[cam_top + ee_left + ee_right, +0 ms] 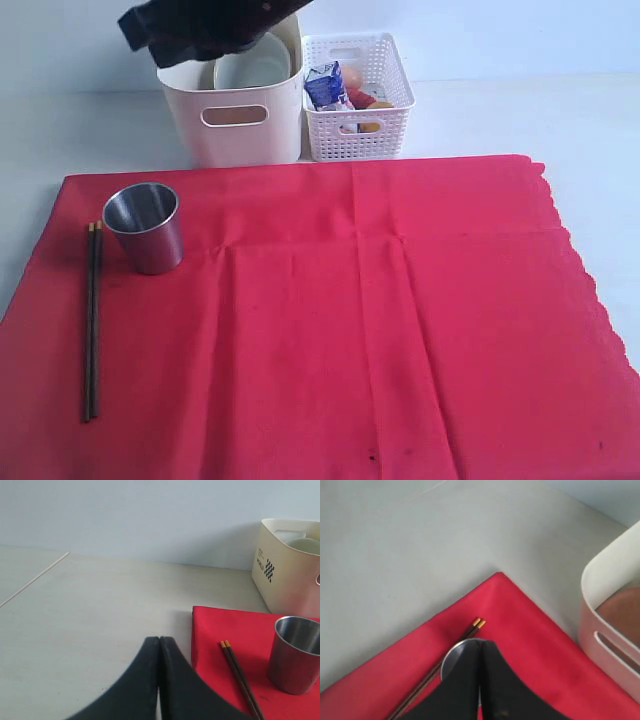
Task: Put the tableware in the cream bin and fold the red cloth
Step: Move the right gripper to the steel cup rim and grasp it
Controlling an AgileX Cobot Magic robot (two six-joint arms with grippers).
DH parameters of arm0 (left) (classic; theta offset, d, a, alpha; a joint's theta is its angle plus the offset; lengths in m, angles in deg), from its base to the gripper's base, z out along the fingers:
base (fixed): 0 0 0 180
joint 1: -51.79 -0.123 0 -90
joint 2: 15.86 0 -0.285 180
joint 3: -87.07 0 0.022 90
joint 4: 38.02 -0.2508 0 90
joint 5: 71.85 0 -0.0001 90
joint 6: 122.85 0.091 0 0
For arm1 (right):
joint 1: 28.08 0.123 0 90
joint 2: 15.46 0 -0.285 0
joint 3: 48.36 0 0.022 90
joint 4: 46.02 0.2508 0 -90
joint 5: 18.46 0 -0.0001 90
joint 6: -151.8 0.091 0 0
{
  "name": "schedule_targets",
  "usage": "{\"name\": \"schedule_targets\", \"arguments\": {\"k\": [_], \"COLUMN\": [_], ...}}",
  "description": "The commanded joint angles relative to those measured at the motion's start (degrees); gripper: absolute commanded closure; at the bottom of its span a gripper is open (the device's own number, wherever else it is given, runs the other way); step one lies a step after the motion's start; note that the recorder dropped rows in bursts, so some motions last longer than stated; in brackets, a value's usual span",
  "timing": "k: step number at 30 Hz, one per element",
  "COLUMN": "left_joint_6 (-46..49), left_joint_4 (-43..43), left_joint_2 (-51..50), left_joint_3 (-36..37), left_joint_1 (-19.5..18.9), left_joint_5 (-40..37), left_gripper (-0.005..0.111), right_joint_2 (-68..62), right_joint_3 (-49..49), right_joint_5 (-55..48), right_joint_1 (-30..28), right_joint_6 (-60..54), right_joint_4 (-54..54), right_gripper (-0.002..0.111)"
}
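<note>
Aloft, right hand (480, 644) closed near cream bin (607, 587).

The steel cup (143, 238) looks brushed and dully shiny, the chopsticks (92, 320) dark smooth wood, the red cloth (330, 330) matt creased fabric, the cream bin (190, 125) smooth plastic
</note>
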Motion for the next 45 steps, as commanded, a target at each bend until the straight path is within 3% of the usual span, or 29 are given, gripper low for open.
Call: {"name": "schedule_targets", "arguments": {"k": [1,7,15,18,27,45], "left_joint_6": [0.0,0.0,0.0,0.0,0.0,0.0], "left_joint_4": [0.4,0.4,0.4,0.4,0.4,0.4], "left_joint_2": [0.1,0.1,0.1,0.1,0.1,0.1], "left_joint_3": [0.0,0.0,0.0,0.0,0.0,0.0], "left_joint_1": [0.4,0.4,0.4,0.4,0.4,0.4], "left_joint_5": [0.3,0.3,0.3,0.3,0.3,0.3], "left_gripper": [0.106,0.106,0.106,0.106,0.106,0.106], "right_joint_2": [-1.8,-5.3,-10.6,-12.5,-15.3,-17.7], "right_joint_3": [-0.2,-0.2,-0.2,-0.1,-0.1,-0.1], "right_joint_5": [-1.2,-1.6,1.8,4.5,11.1,13.7], "right_joint_1": [2.1,4.4,5.9,5.9,5.9,5.9], "right_joint_6": [2.1,2.1,2.1,1.8,1.8,1.8], "right_joint_4": [-4.1,-6.2,-8.4,-8.4,-9.5,-9.1], "right_gripper": [0.104,0.086,0.048,0.039,0.036,0.037]}}
